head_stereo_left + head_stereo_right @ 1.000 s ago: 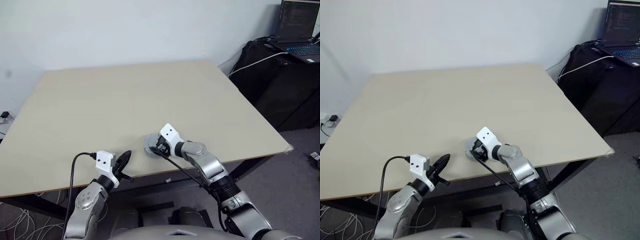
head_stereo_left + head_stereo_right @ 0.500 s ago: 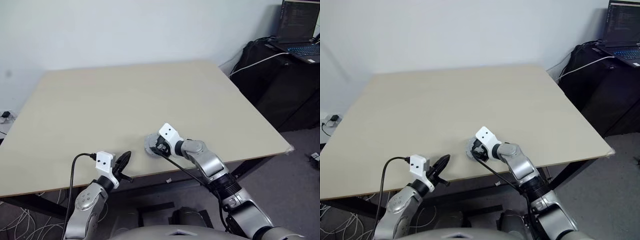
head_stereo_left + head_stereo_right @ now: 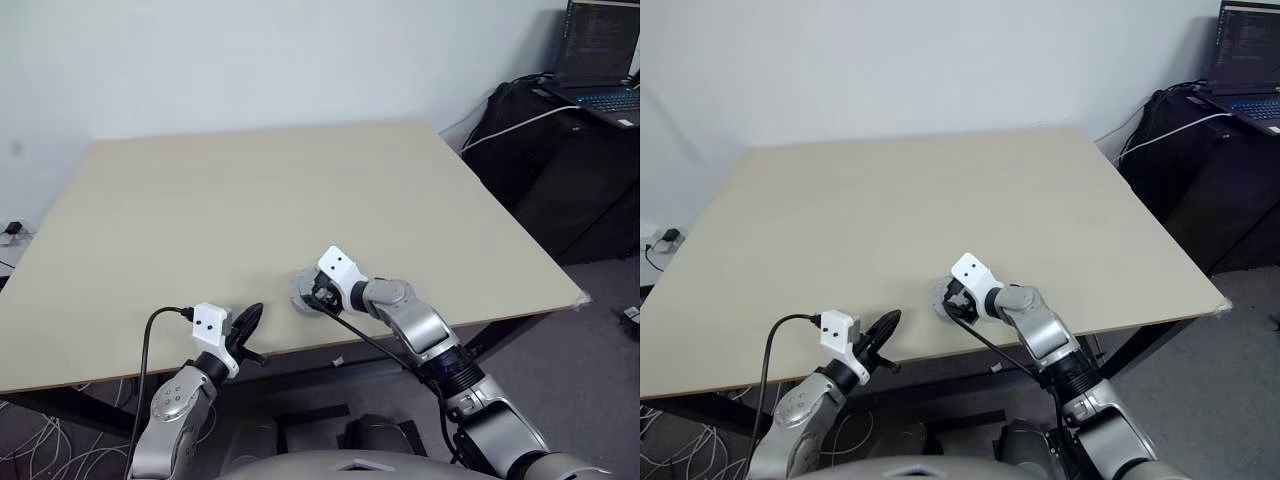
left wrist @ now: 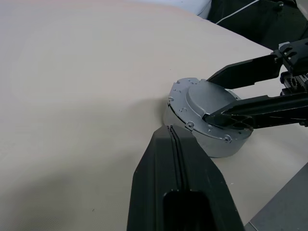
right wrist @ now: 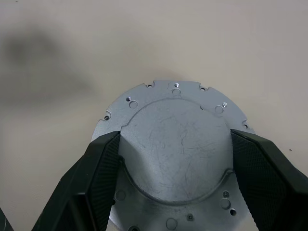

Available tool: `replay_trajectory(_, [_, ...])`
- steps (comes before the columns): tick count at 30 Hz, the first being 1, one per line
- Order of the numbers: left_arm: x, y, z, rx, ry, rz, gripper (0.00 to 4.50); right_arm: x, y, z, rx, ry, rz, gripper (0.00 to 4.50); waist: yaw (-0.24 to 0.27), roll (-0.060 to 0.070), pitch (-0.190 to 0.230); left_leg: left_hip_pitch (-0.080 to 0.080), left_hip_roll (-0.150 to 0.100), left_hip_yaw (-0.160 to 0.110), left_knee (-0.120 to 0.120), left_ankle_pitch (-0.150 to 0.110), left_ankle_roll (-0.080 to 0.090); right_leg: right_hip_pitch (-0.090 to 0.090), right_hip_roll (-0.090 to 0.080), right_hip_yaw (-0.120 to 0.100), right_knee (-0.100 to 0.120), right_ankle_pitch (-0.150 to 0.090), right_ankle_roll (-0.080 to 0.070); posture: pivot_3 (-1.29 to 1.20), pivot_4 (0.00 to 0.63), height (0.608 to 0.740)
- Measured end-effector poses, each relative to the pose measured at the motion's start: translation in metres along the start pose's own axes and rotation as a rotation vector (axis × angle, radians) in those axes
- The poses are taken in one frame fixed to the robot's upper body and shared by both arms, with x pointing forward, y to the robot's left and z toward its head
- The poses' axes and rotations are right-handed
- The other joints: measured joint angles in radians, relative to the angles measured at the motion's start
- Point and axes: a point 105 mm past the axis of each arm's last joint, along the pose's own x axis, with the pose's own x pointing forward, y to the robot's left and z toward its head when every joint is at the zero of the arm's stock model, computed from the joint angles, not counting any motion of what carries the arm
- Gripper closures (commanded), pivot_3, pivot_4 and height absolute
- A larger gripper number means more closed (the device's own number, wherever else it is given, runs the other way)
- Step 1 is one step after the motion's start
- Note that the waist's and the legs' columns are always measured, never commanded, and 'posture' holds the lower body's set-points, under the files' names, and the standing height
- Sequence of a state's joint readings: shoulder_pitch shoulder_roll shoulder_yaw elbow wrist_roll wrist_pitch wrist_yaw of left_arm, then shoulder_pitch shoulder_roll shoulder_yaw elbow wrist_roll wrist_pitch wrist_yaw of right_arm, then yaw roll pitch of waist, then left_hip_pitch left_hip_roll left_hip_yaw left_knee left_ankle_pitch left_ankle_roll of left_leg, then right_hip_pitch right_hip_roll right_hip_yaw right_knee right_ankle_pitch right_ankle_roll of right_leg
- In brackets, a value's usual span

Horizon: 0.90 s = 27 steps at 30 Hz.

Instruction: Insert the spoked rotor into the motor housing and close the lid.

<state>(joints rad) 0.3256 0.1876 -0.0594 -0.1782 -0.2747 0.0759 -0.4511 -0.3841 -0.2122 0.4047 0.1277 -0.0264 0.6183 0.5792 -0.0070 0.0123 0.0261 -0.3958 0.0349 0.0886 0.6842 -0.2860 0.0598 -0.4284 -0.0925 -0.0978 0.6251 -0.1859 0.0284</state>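
The lid, a round silver-grey disc with a raised middle and small holes round its flange, lies flat on the motor housing near the table's front edge. My right gripper reaches down over it, its two black fingers pressed against opposite sides of the raised middle. My left gripper is shut and empty, hovering at the table's front edge just left of the lid. The spoked rotor is hidden, presumably beneath the lid.
The light wooden table stretches wide and bare behind the lid. A dark cabinet with a laptop and cables stands beyond the right edge. A wall runs behind the table.
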Motion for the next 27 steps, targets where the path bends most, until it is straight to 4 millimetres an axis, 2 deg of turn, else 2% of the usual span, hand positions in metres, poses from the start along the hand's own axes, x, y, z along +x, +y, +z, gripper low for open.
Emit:
replay_trajectory(13, [0.0018,0.0036,0.0064,0.024,-0.021,0.006,4.50,0.0019,-0.0009,-0.0004,0.059,0.049,0.001,1.29,0.000,0.002,-0.003,0.001,0.000,0.000,0.000,0.000,0.000,0.000,0.000,0.000,0.000,0.000,0.000,0.00,0.000,0.740])
replay_trajectory(27, [0.0024,0.0041,0.0071,0.024,-0.024,0.011,4.50,0.0003,-0.0003,-0.0026,0.021,0.071,0.020,1.29,0.005,0.003,-0.004,0.000,-0.001,0.000,0.000,0.000,0.000,0.001,-0.001,0.000,0.000,0.000,0.000,0.00,0.000,0.740])
